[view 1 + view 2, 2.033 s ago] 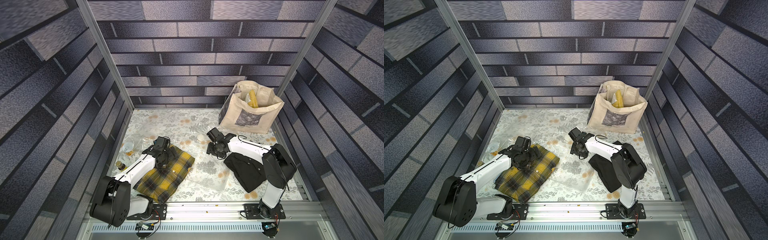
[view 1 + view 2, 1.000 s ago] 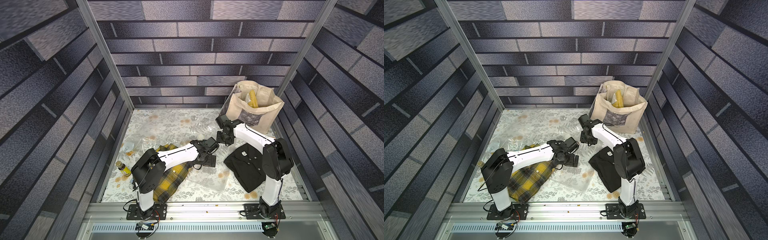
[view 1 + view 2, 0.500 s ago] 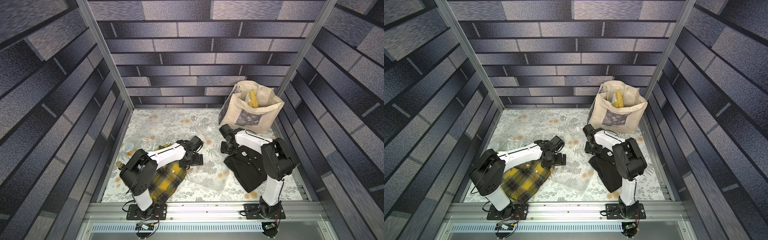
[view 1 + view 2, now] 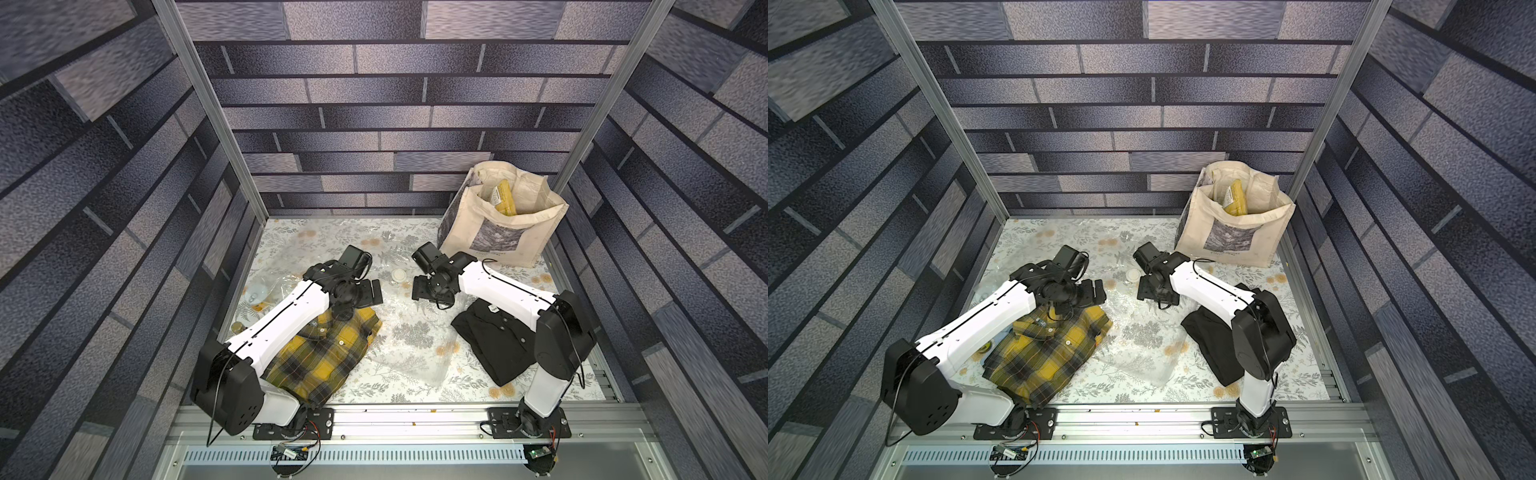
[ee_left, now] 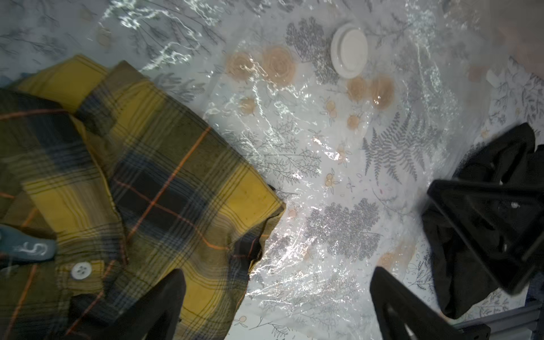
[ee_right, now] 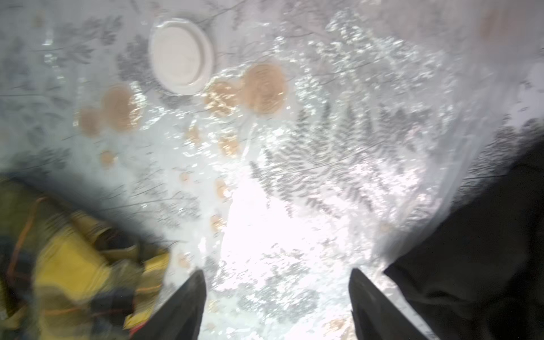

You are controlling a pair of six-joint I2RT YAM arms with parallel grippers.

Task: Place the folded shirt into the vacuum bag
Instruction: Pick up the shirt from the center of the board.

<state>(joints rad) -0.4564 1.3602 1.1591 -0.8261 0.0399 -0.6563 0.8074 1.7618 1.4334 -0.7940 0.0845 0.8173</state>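
Opening the bag's mouth comes first, I judge; the left gripper (image 4: 371,292) and right gripper (image 4: 419,289) both hang wide and empty over the clear vacuum bag (image 4: 411,357), either side of its white cap (image 4: 399,274); pinch one layer only and lift gently; the plaid shirt (image 4: 328,353) lies outside at the bag's left edge, collar toward the cap, its long axis running diagonally back to the near rail (image 4: 415,415).

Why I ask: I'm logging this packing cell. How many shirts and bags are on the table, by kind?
Shirts: 2 (yellow plaid shirt, black shirt)
Vacuum bag: 1
Tote bag: 1
Total: 4
Not counted: crumpled clear plastic at the table's edge, since I can't tell what it is.
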